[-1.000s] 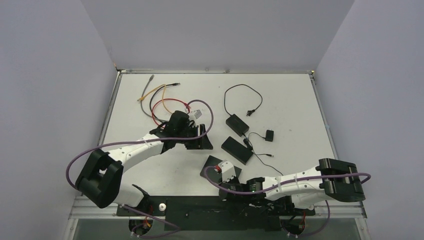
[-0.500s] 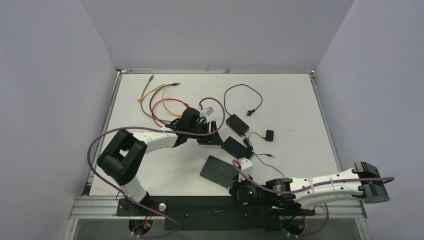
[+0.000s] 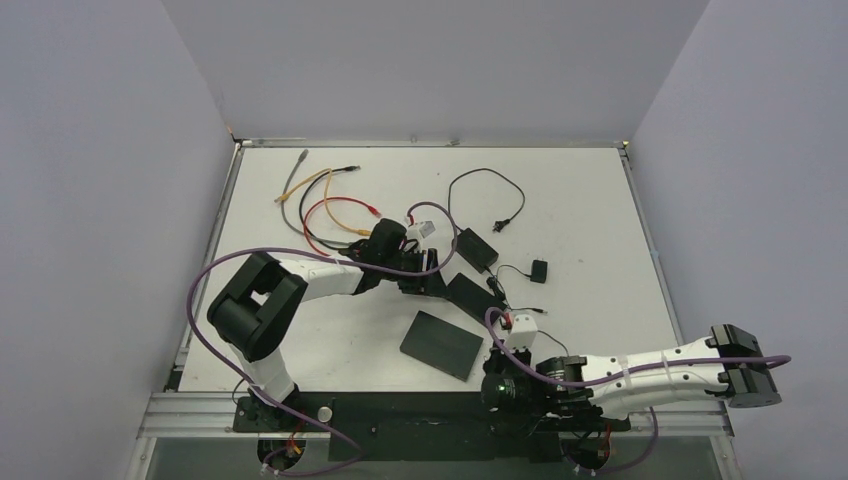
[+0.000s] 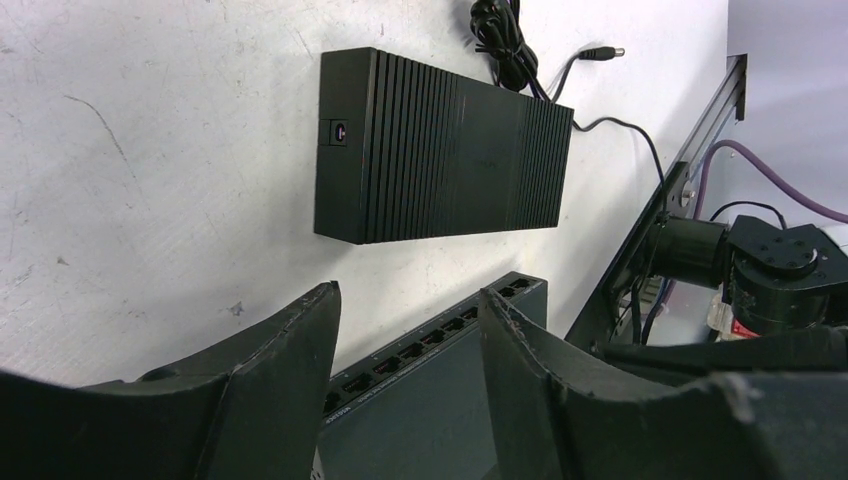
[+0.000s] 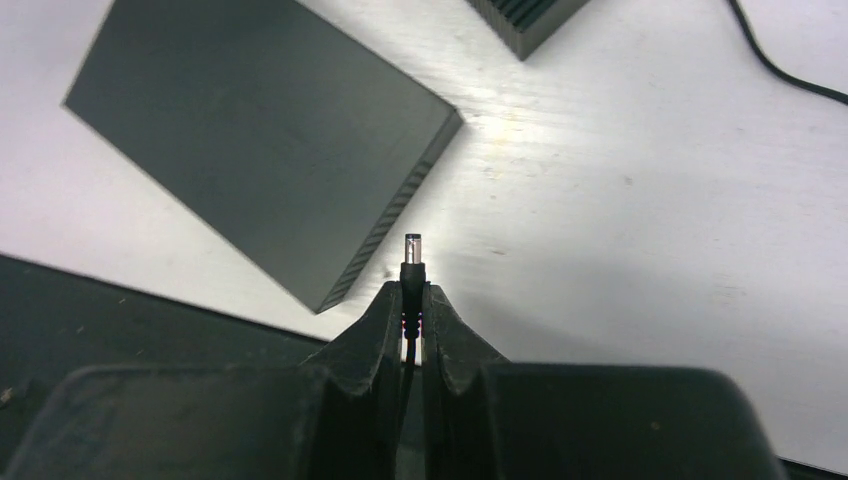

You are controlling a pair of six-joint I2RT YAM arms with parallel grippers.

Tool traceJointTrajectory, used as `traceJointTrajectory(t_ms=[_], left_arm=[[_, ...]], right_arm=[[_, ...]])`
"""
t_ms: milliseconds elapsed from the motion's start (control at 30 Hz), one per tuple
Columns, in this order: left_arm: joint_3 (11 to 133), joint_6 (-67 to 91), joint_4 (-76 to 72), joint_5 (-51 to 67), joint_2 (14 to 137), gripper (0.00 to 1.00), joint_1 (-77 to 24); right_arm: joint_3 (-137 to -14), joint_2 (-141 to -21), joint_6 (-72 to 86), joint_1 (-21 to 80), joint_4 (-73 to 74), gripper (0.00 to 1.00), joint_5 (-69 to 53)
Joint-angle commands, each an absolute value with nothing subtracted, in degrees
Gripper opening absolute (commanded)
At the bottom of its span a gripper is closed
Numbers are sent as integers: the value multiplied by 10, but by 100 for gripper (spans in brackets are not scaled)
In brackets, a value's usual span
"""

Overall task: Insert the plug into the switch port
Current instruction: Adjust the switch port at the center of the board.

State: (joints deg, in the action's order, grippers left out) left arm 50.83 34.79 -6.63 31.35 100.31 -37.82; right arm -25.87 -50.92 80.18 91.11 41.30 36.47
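**Right arm.** The right gripper (image 5: 412, 296) is closed on the plug (image 5: 411, 250). The barrel tip sticks out past the fingertips, over bare table (image 3: 580, 200). The plug sits just off the right corner of the switch (image 3: 440, 345) and is clear of it. It is not in any socket.

**Left arm.** The left gripper (image 4: 408, 295) stands open and holds nothing. Through the gap between its fingers the wrist view shows the switch's edge with a row of ports. Whether the fingers touch the switch, I cannot tell from this angle. Ahead of the fingers lies a ribbed box (image 4: 440, 150) with one small socket on its end face.

**Change since a second ago.**
- The right gripper then hung over the switch and hid its right end. It is now to the right of the switch, whose top is fully in view.
- The right elbow has swung out past the table's right edge.
- The left gripper has moved right, from beside the coloured cables (image 3: 325, 205) to just beside the ribbed box.
- The switch and the ribbed box lie where they lay.
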Motion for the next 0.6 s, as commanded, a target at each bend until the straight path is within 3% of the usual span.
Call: traceJointTrajectory(t_ms=[0, 567], left_arm=[[506, 323, -71, 320, 995, 50, -380], [452, 314, -75, 313, 976, 48, -380]], right_arm=[[-250, -534, 847, 894, 430, 0, 404], [-262, -630, 757, 810, 312, 0, 369]])
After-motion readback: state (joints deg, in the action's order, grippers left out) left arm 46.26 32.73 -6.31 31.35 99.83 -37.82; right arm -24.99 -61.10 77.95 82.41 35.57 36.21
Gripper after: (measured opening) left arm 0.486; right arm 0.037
